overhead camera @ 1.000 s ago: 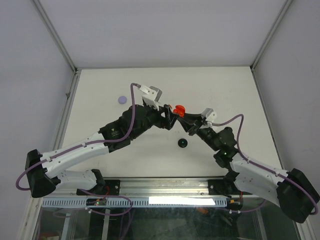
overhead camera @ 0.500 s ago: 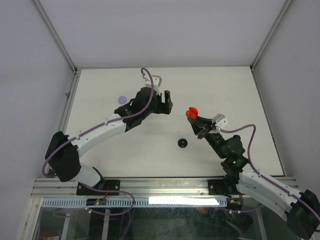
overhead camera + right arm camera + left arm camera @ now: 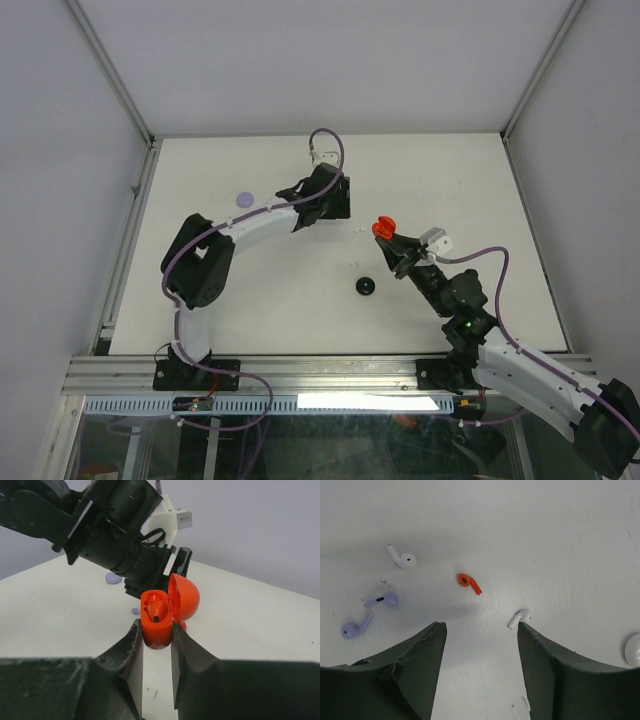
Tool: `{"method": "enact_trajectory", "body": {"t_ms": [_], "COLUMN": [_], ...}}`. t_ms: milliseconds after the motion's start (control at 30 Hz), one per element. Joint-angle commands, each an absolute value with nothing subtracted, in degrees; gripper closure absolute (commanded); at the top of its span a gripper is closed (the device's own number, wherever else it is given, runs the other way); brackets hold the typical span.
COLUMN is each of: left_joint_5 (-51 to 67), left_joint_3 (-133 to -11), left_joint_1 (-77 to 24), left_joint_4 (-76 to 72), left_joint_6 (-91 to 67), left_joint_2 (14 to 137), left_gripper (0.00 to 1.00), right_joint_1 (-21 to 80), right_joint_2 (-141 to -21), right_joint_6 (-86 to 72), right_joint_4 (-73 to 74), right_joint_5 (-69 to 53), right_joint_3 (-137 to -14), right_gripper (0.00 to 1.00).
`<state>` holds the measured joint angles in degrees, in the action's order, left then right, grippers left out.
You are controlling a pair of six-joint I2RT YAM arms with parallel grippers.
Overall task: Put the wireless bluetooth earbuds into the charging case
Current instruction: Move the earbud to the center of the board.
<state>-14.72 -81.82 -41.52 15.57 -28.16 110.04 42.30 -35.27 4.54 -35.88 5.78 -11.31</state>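
Note:
My right gripper [image 3: 393, 240] is shut on an open red charging case [image 3: 383, 228], held above the table. In the right wrist view the case [image 3: 156, 625] sits between my fingers with its lid up and one red earbud [image 3: 157, 609] inside. My left gripper [image 3: 337, 198] is open and empty, low over the loose earbuds. The left wrist view shows a red earbud [image 3: 469, 582], two white earbuds [image 3: 402, 559] [image 3: 519, 618] and two lavender earbuds [image 3: 384, 600] [image 3: 355, 626] on the table beyond my left gripper [image 3: 480, 625]. The second white earbud lies at the right fingertip.
A black round case [image 3: 366, 286] lies near the table's middle. A lavender case [image 3: 241, 198] lies at the left. A white case [image 3: 634, 649] shows at the right edge of the left wrist view. The left arm [image 3: 120, 530] stands behind the red case.
My left gripper has moved away from the red case toward the back, folding the arm. My right gripper drew back right with the case, then held still.

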Motion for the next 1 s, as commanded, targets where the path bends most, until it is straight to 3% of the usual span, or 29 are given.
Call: {"method": "enact_trajectory", "body": {"t_ms": [0, 567, 967], "left_joint_5": [-14.87, -15.36, -11.21], "left_joint_3": [-89.02, -101.95, -97.09], "left_joint_1": [-40.17, -38.85, -39.94], "left_joint_4": [15.62, 20.73, 23.37], "left_joint_6": [-29.99, -26.87, -25.1], "left_joint_2": [115.13, 130.83, 128.2], "left_gripper": [0.42, 0.61, 0.82], "right_joint_1": [42.53, 42.45, 42.45], "right_joint_2": [-34.9, -34.2, -31.88], "right_joint_6": [5.75, 6.15, 4.89], "right_joint_4": [-38.29, -37.53, -35.05], "right_joint_5": [6.57, 6.46, 5.92], "right_joint_3": [-11.97, -11.61, -12.19], "right_gripper": [1.0, 1.0, 1.0]}}
